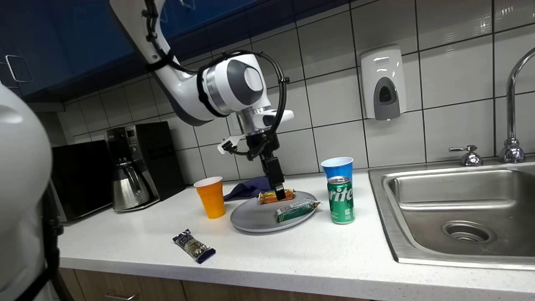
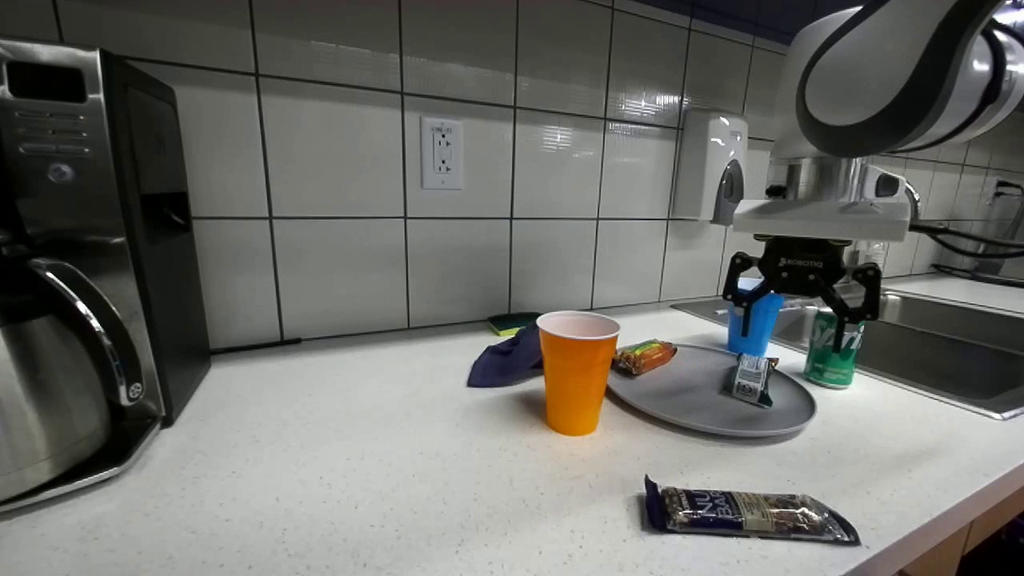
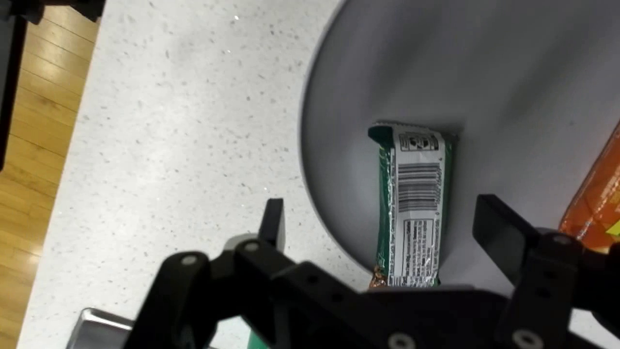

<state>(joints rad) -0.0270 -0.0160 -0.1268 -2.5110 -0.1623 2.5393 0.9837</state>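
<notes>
My gripper [image 3: 380, 218] is open and empty, pointing down above a grey plate [image 3: 339, 97]. A green-wrapped bar [image 3: 416, 203] lies on the plate between the two spread fingers in the wrist view, and neither finger touches it; its lower end is hidden by the gripper. An orange-wrapped bar [image 2: 646, 357] lies on the far side of the plate and shows at the right edge of the wrist view [image 3: 598, 198]. In an exterior view the gripper [image 2: 792, 334] hangs above the plate, with a green Sprite can [image 2: 828, 370] and a blue cup [image 2: 766, 328] behind it.
An orange cup [image 1: 211, 198] stands beside the plate, near a dark blue cloth [image 1: 248, 189]. A nut bar [image 1: 194, 246] lies near the counter's front edge. A sponge [image 2: 512, 322] lies by the wall. A sink [image 1: 459, 188] is at one end, a coffee maker [image 1: 129, 167] at the other.
</notes>
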